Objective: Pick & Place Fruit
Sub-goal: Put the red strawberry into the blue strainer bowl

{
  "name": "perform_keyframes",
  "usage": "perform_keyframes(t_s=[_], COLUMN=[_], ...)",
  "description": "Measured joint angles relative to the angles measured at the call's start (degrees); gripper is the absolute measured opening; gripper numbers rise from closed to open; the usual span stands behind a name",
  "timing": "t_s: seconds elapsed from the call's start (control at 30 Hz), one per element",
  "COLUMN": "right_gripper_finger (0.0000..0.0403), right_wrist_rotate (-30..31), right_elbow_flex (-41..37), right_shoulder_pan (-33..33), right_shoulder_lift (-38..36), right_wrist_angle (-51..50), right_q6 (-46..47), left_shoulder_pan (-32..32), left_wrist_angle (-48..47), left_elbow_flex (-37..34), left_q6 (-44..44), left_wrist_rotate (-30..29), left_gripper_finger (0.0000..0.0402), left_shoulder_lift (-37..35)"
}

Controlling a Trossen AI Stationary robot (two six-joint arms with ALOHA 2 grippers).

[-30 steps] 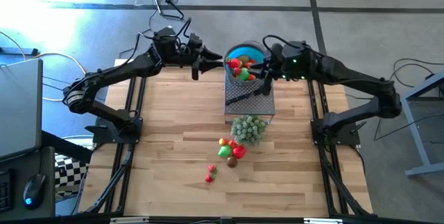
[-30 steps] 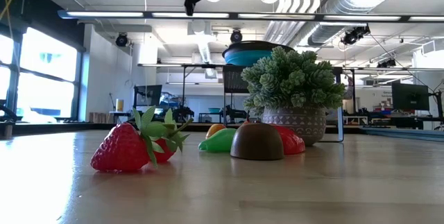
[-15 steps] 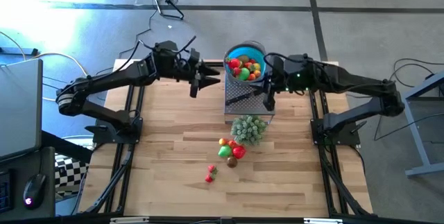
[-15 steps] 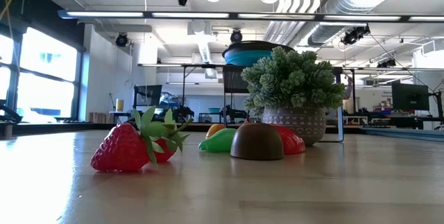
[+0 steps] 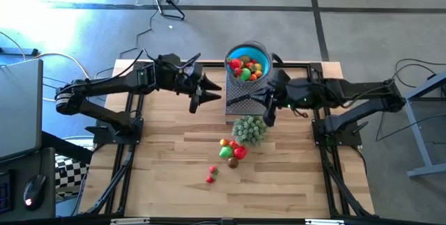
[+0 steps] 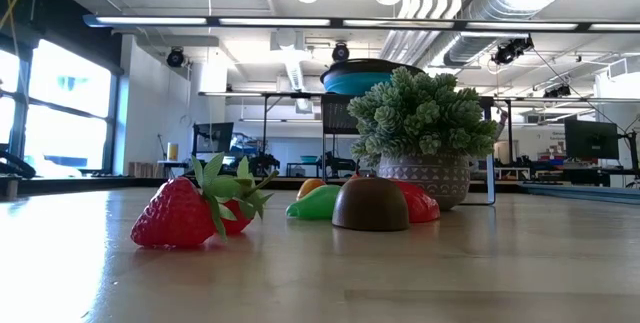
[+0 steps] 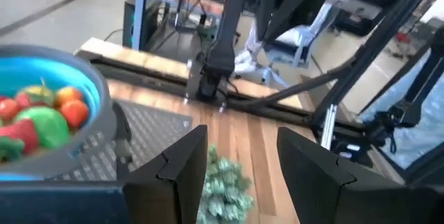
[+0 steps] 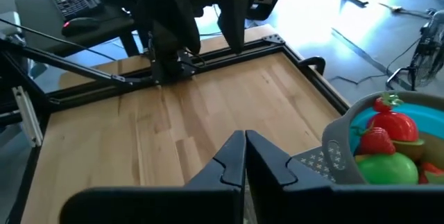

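The blue bowl [image 5: 248, 52] sits on a grey perforated stand [image 5: 251, 102] at the table's far middle and holds several red, orange and green fruits [image 5: 245, 67]. More fruit [image 5: 231, 151] lies on the wood near a pale green bushy cluster [image 5: 249, 129], with two strawberries [image 5: 211, 175] nearer the front. My left gripper [image 5: 203, 94] hovers open, left of the stand. My right gripper [image 5: 268, 111] hangs shut over the stand's right edge. In the low view the strawberry [image 6: 185, 213], a green fruit [image 6: 318, 203] and a brown fruit [image 6: 370, 204] rest on the tabletop.
The bowl [image 7: 48, 113] and the bushy cluster [image 7: 223, 191] show past my left fingers, and the bowl [image 8: 388, 144] also shows in the right wrist view. Black rails [image 5: 136, 113] run along both table sides. Bare wood [image 5: 167, 148] lies left of the fruit pile.
Both grippers have drawn back from the bowl toward the table's near edge. The left one has gone from beside the bowl's left rim to beside the stand. The right one has gone from the bowl's right rim to the stand's right edge. The fruit has not moved.
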Motion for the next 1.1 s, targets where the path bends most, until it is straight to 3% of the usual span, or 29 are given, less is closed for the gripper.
perform_keyframes(t_s=[0.2,0.43,0.63,0.87,1.1], right_gripper_finger=[0.0003,0.0003,0.0003,0.0003,0.0003], right_wrist_rotate=[3.97,4.78,4.16,1.81,1.73], right_elbow_flex=[0.01,0.00,0.00,0.00,0.00], right_shoulder_pan=[5.16,7.97,8.38,8.38,8.38], right_shoulder_lift=[0.02,0.02,0.05,0.05,0.05], right_wrist_angle=[-0.04,-1.50,-4.52,-7.37,-7.54], right_q6=[0.18,0.01,0.06,1.24,1.07], left_shoulder_pan=[-5.96,-16.61,-26.19,-36.13,-43.57], left_wrist_angle=[-6.03,-10.99,-16.46,-17.33,-16.33], left_elbow_flex=[-0.02,0.00,0.00,0.00,0.02], left_q6=[-0.97,-6.06,-18.19,-30.63,-39.43], left_wrist_rotate=[-6.03,-17.39,-29.86,-33.50,-41.99], left_gripper_finger=[0.0170,0.0170,0.0170,0.0170,0.0170], left_shoulder_lift=[0.02,0.04,0.51,4.39,9.82])
